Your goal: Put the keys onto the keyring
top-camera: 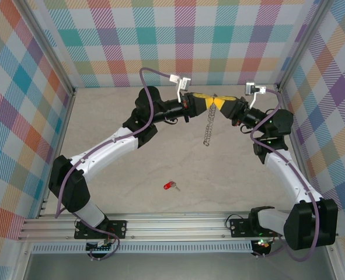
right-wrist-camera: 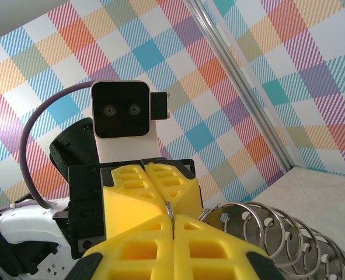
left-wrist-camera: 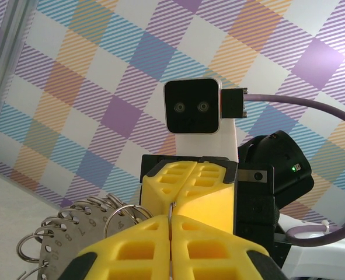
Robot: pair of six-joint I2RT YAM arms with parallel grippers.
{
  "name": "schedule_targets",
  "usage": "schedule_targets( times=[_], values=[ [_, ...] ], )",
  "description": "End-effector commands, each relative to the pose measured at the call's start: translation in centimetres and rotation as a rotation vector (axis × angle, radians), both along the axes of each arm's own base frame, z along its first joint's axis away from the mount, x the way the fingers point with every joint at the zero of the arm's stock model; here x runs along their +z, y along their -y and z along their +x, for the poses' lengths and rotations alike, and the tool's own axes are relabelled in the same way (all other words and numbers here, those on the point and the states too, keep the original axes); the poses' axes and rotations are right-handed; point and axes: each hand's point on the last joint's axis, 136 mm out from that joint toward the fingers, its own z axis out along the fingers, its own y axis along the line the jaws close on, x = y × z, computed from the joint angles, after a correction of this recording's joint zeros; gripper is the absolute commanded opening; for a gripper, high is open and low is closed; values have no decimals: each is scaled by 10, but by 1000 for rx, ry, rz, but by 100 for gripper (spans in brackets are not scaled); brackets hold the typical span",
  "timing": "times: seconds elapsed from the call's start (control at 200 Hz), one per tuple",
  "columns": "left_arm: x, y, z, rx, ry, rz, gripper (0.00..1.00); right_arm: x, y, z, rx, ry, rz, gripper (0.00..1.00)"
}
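The counter (top-camera: 131, 169) lies well below the held load. With two grips on one thin wire loop, I judge that a small pull apart could slip it free and drop the chain. The left end effector (top-camera: 206, 103) and right end effector (top-camera: 223, 104) meet tip to tip at upper centre of the top view. Each is clamped tight on the keyring (top-camera: 208, 129), which hangs between them. The red key (top-camera: 170, 186) lies at lower centre, well apart.

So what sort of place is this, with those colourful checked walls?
Probably a robotics test booth rather than a workshop: pastel checked wall panels box in a beige tabletop, and a white-and-black left robot arm and its matching right arm are bolted to an aluminium rail at the near edge.
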Motion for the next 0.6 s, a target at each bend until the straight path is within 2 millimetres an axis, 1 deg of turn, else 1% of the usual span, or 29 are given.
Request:
schedule_targets(
  times=[0.0, 0.09, 0.245, 0.35, 0.36, 0.38, 0.45, 0.485, 0.525, 0.595],
  values=[
    [13, -4, -6, -23, 49, -35, 3, 15, 0, -12, 3, 84, 6, 0],
    [14, -4, -7, -29, 53, -37, 0, 15, 0, -12, 6, 83, 6, 0],
    [17, -1, -9, -49, 63, -38, 0, 15, -1, -13, 11, 80, 6, 0],
    [14, 0, -8, -38, 70, -24, 0, 14, -1, -11, 14, 63, 8, 0],
    [13, 0, -7, -34, 68, -20, 0, 14, -1, -11, 13, 61, 8, 2],
    [12, 0, -7, -26, 70, -16, 0, 13, -1, -10, 11, 53, 8, 10],
    [8, -4, -1, 23, 81, 0, 0, 10, 1, -9, -4, 25, 10, 42],
    [6, -6, 1, 43, 90, 11, 0, 8, 1, -9, -13, 6, 7, 54],
    [4, -8, 3, 65, 95, 21, 0, 5, 3, -10, -27, -12, 1, 62],
    [2, -13, 6, 96, 110, 40, 0, -2, 5, -16, -49, -53, -20, 73]
  ],
)
